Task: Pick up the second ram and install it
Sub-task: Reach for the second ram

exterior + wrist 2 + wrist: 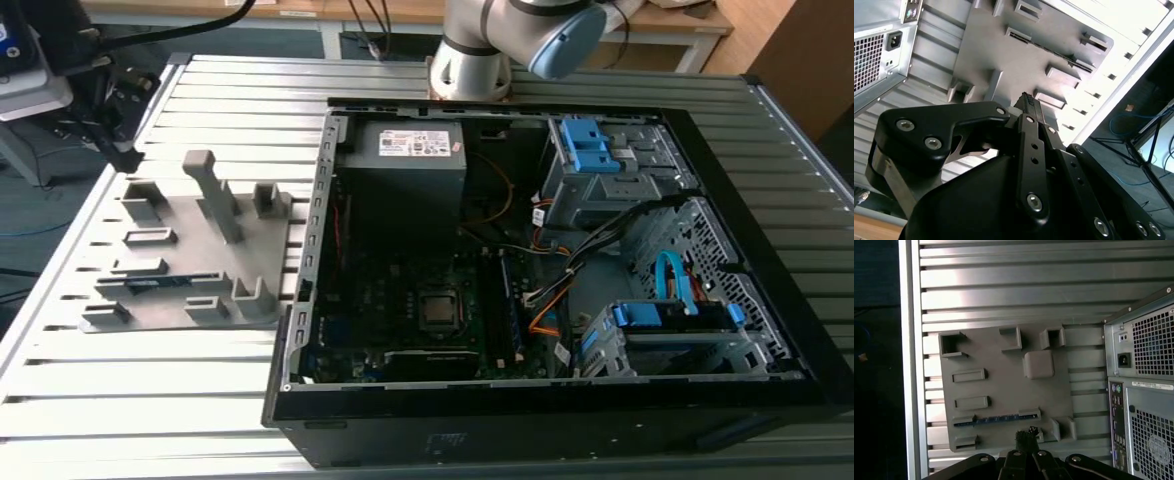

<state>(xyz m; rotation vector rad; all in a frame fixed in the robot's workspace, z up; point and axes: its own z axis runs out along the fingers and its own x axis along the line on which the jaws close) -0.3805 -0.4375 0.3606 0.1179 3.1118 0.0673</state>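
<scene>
1. The second ram (991,418) stands on edge in the grey fixture plate (1004,385) on the bench (1004,290), at the exterior view's left of the open computer case (441,430).
2. Its long axis runs along the plate's edge and points toward the case.
3. Your pincer (1027,434) hangs above the plate with its tips pressed together and nothing between them. It is near the stick's case-side end, and you would judge it just off the stick's line, not yet over it.

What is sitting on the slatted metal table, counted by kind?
Open computer case: 1
Grey fixture plate: 1
Second ram, lying in a slot of the plate: 1
Total: 3
</scene>
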